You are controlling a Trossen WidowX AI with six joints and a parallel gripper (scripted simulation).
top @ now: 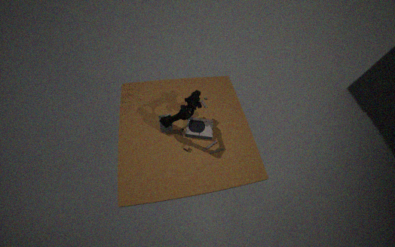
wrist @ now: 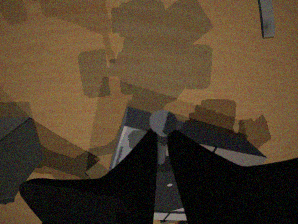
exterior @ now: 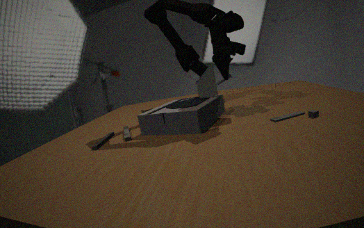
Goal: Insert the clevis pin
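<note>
Your gripper (exterior: 227,78) (wrist: 161,133) is nearly closed, gripping the pin (wrist: 163,123), whose round head shows at the fingertips, above the table. Beneath the arm's reach, the tray (top: 200,136) (exterior: 170,122) (wrist: 137,118) has the dark disc (top: 196,126) (exterior: 187,103) (wrist: 170,192) inside it.
</note>
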